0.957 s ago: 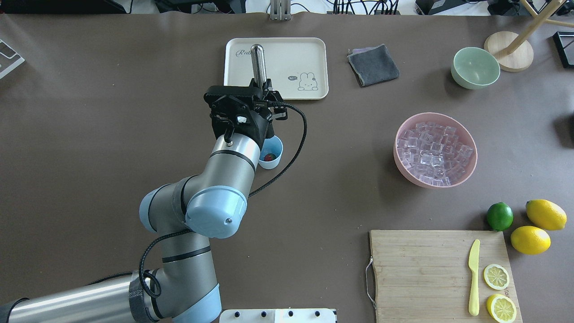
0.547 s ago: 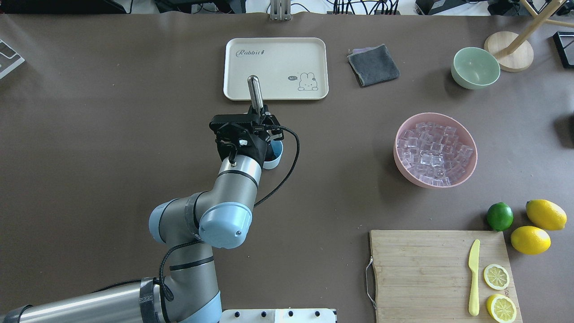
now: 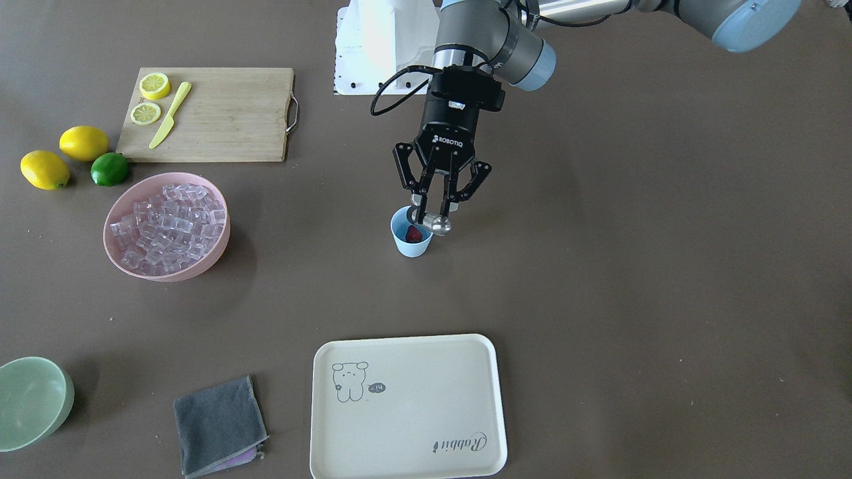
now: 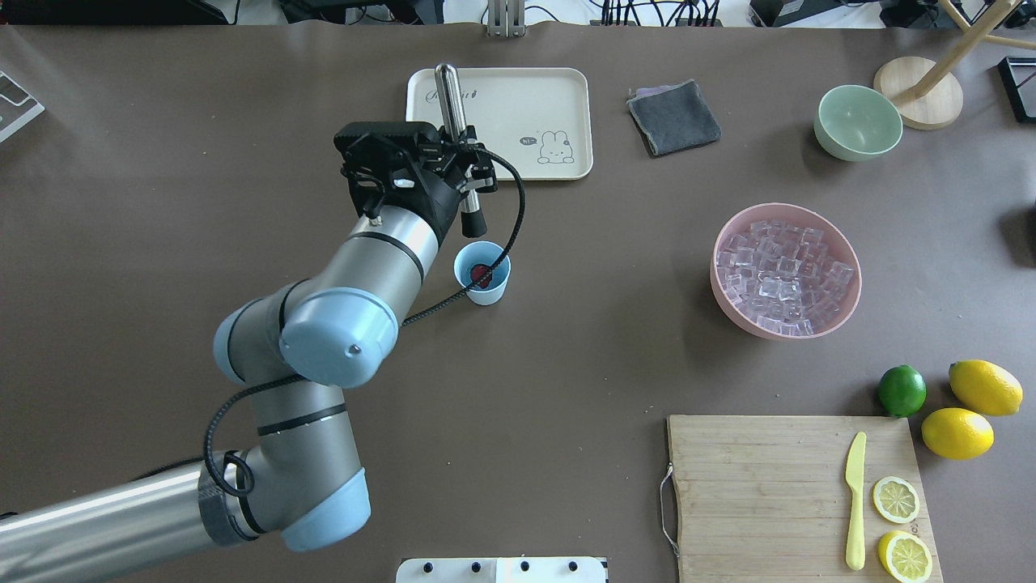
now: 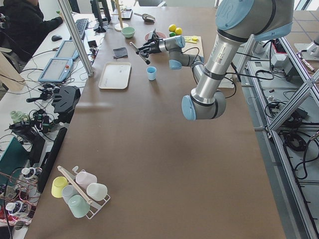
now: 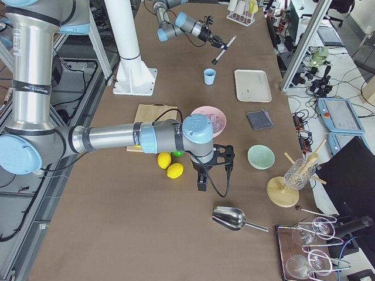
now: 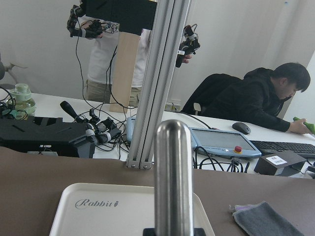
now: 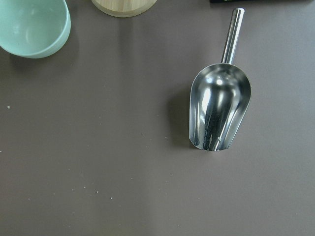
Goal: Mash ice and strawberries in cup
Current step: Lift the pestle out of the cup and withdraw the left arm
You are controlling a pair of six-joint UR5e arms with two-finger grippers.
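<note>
I have the left jaws clamped on the muddler (image 4: 451, 105), which hangs tilted above the cup (image 4: 489, 296) without touching it. The cup stands about mid-bench with the strawberry (image 4: 481, 274) inside. The ice (image 4: 783, 275) fills the pink bowl (image 4: 715, 279) toward the right edge. The right arm (image 6: 196, 132) hovers over a scoop (image 8: 219, 105) near the right end, and the right jaws stand wide open.

Robotics lab: aluminium frame post (image 7: 158, 73), teach pendant (image 7: 216, 140), cable tangle (image 7: 96, 129), seated operator (image 7: 253, 101) beside brown worktable (image 7: 44, 172).
</note>
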